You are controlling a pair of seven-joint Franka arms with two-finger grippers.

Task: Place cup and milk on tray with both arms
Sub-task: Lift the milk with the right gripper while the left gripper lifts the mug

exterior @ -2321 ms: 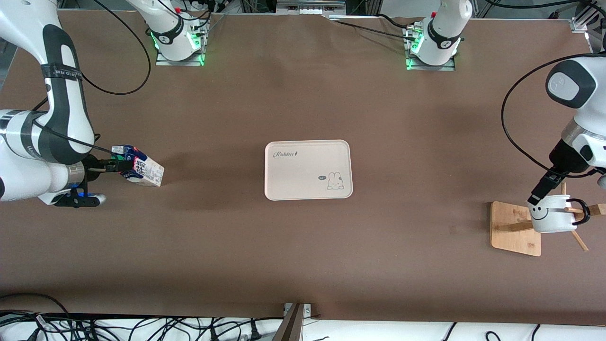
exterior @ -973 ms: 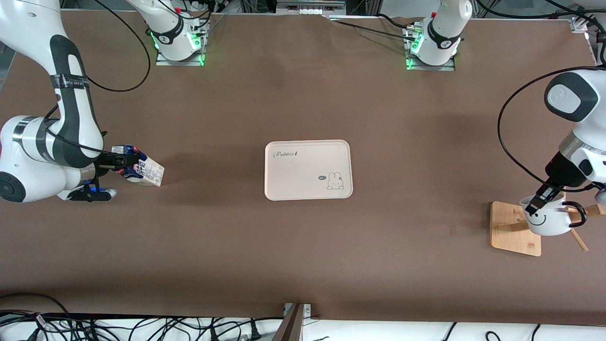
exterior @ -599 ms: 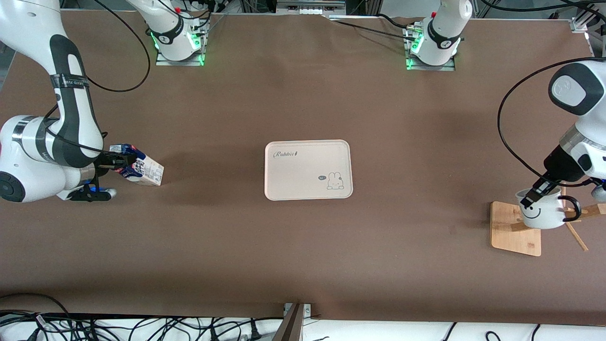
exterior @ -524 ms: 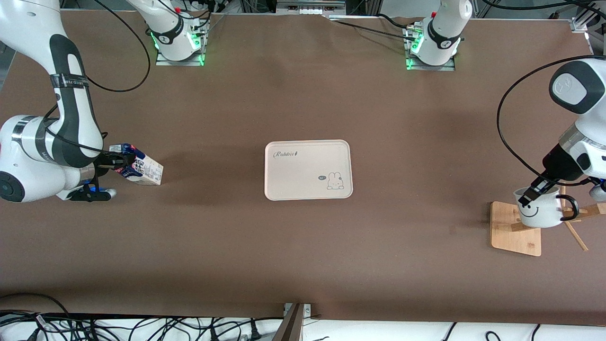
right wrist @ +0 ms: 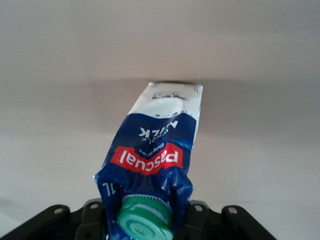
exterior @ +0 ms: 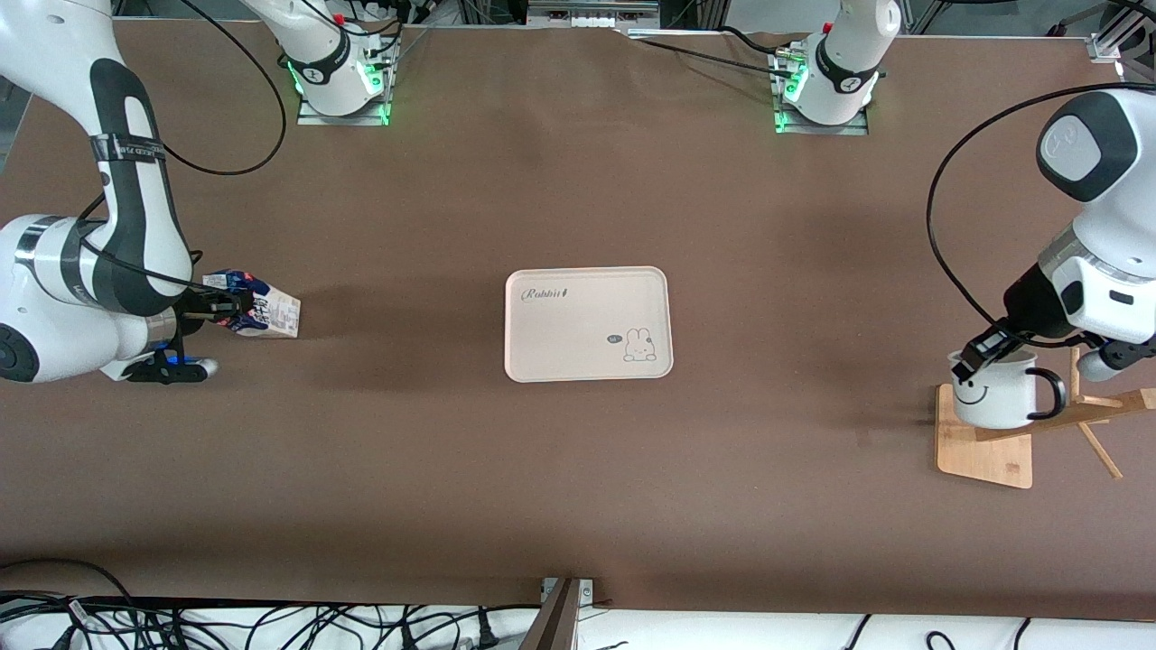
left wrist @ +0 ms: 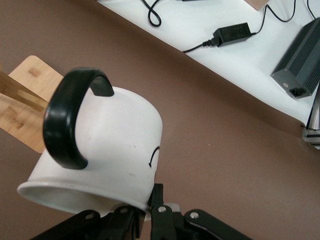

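Note:
The cream tray (exterior: 587,323) with the "Rabbit" script lies at the table's middle, with nothing on it. My left gripper (exterior: 974,356) is shut on the rim of the white smiley cup (exterior: 993,391) and holds it in the air over the bamboo rack base (exterior: 980,451); in the left wrist view the cup (left wrist: 97,152) shows its black handle (left wrist: 67,120). My right gripper (exterior: 214,311) is shut on the blue top of the milk carton (exterior: 262,316), which tilts at the right arm's end; its green cap (right wrist: 145,223) shows in the right wrist view.
The bamboo mug rack's pegs (exterior: 1097,411) stick out beside the cup at the left arm's end. Cables and power bricks (left wrist: 297,65) lie off the table's near edge. Bare brown table lies between each arm and the tray.
My left gripper has lifted the cup off the rack peg and carried it up and toward the tray. My right gripper has tipped the milk carton more upright and drawn it slightly back.

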